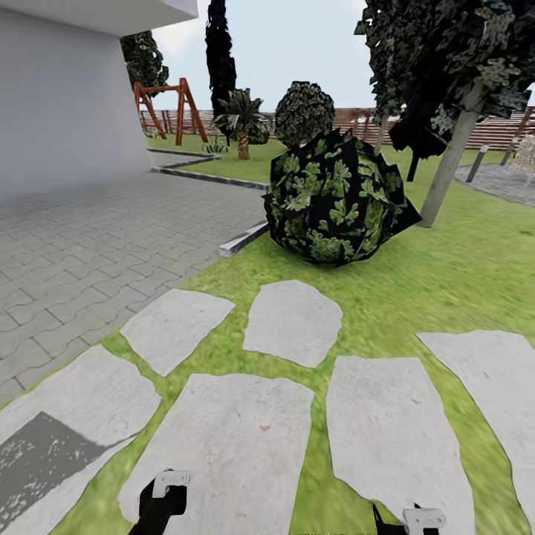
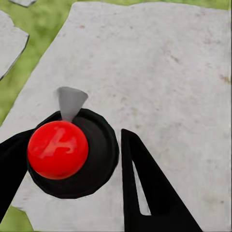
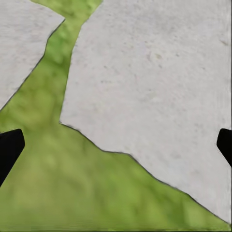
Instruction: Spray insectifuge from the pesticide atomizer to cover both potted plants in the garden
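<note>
I'm rolling over the stepping stones [image 1: 223, 438] on the lawn [image 1: 446, 282], so this looks like the travel leg. The left tool [image 2: 92, 159] is pinching something: a round black body with a red ball on top and a small grey cone sticking out, which I take to be the atomizer [image 2: 72, 154]. One finger [image 2: 145, 193] sits just beside it, the other hugs its far side. The right tool [image 3: 116, 145] is spread wide with nothing between, just stone and grass below. No small potted plants in sight yet, only a big dark bush [image 1: 334, 197] ahead, trees, a swing frame [image 1: 160, 108] and the fence [image 1: 490, 130] far back. Next I'd guess I need to steer around that bush, deeper into the garden, and find the pots before spraying anything
</note>
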